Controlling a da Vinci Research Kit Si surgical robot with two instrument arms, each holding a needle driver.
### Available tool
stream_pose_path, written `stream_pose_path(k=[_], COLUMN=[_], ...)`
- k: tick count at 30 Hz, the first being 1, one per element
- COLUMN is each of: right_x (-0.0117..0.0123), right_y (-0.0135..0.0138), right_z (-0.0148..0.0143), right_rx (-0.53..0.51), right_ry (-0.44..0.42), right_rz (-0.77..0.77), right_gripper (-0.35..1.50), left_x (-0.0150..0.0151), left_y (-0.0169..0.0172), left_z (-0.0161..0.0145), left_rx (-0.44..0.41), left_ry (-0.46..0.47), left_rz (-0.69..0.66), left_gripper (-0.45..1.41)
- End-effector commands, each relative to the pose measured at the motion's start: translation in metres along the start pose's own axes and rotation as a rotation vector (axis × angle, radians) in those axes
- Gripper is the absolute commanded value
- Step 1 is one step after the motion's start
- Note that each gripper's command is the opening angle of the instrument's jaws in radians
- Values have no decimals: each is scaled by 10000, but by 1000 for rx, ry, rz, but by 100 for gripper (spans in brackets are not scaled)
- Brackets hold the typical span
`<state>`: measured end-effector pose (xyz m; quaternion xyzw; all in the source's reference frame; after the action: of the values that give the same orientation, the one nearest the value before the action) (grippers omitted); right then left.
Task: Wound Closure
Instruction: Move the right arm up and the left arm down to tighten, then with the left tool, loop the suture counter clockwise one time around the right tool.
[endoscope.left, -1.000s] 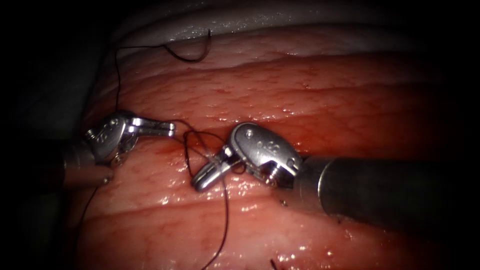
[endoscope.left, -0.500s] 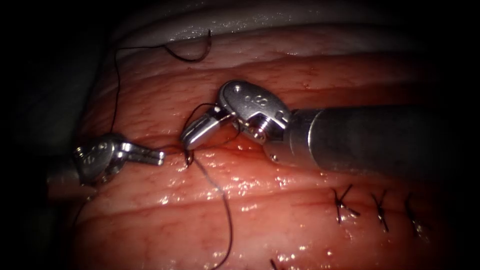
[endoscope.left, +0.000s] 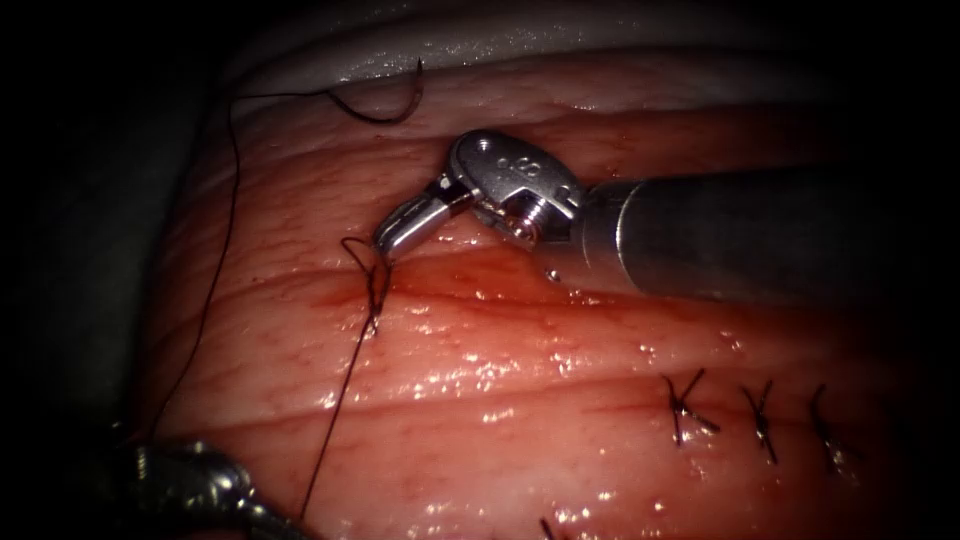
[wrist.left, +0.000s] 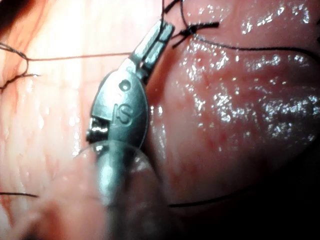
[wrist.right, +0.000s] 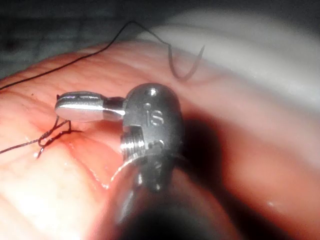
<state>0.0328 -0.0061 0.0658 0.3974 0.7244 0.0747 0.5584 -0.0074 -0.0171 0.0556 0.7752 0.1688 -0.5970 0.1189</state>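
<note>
- The left tool (wrist.left: 159, 37) sits low in the near left of the endoscope view, dim and cut off by the frame's edge, so its jaws cannot be read there.
- Its own wrist view settles it: the jaws are pressed together on the thread (endoscope.left: 340, 400), which leaves their tip.
- From that tool the thread runs in a straight, taut line up to a knot (endoscope.left: 375, 300) on the tissue (endoscope.left: 560, 330).
- The right tool (endoscope.left: 395, 232) comes in from the right, its tip just above the knot. The jaws are together, and a short strand rises from the knot to their tip; the grip point itself is too small to make out in the endoscope view.
- The right wrist view shows the same pair of jaws side-on, flat and closed, with the tangled knot just under them.
- The needle (endoscope.left: 385, 108) lies free at the far edge of the tissue — not in it, held by neither tool — well apart from both tips, with thread trailing off to the left.
- Three finished stitches (endoscope.left: 685, 410) stand in a row to the right, the last fading into shadow.
- Red fluid (endoscope.left: 470, 275) glistens beneath the right tool — the line of the cut there is hard to trace.
</note>
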Motion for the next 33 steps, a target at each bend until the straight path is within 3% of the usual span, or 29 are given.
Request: stream_pose_path(k=[1,4,12,28,33], right_x=[-3,-3,-4,-7,-8], right_y=[9,18,34,52,49], right_z=[5,8,11,-4,1], right_rx=[2,5,-186,-390,-392], right_ry=[-1,-12,-72,-132,-133], right_rz=[-1,1,17,13,15], right_gripper=[-35,-35,-35,-35,-35], left_x=[-7,4,6,-10,-13], left_y=[0,24,50,65,65], left_z=[4,44,96,136,136], left_rx=[-2,-108,-210,-282,-284], left_ry=[2,39,97,118,125], left_rz=[1,5,-36,-64,-60], left_gripper=[-45,-45,-45,-45,-45])
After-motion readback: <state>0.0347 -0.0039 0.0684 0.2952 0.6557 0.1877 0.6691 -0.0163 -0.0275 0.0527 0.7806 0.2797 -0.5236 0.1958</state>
